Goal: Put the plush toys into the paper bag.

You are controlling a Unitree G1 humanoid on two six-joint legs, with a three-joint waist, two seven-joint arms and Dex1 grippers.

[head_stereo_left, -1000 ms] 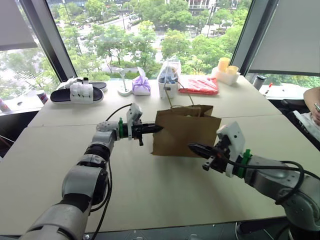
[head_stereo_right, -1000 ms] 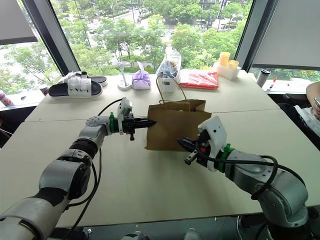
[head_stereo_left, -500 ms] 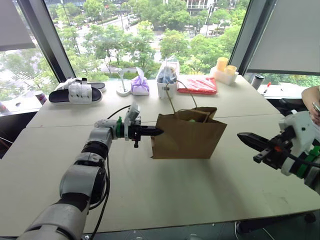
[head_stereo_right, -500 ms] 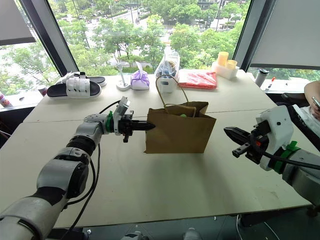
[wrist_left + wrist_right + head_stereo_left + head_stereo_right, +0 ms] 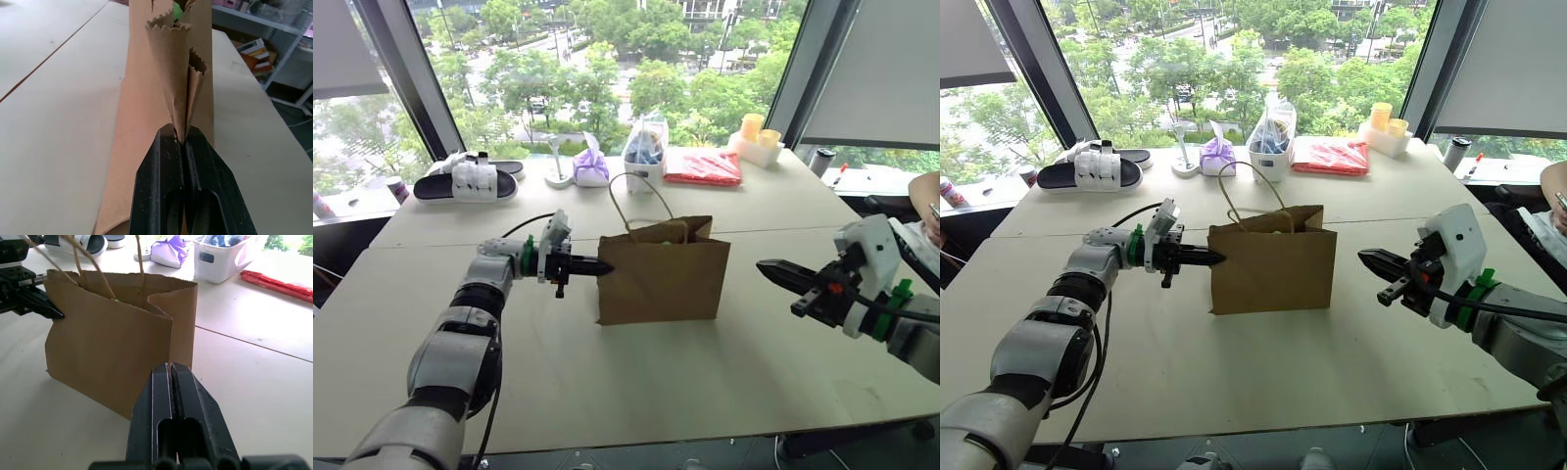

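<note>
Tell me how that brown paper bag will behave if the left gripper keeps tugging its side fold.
The paper bag probably slides rather than tips: it stands on a broad flat base. The left gripper pinches only a thin creased fold, which may crumple or tear. Likely light, holding soft toys.

Brown kraft paper bag (image 5: 661, 279), matt and faintly fibrous, top edge cut in small zigzag teeth, creased at the side fold; thin cord handles (image 5: 641, 201). Pale counter (image 5: 607, 382), smooth with a low sheen, seamed between panels. Black plastic fingers (image 5: 161, 181), dull and finely scuffed. Purple cloth pouch (image 5: 1218, 157), soft and tied. Glossy red packet (image 5: 1330, 157). White plastic tub (image 5: 222, 259), smooth, beneath a clear plastic bag (image 5: 646, 137).
</note>
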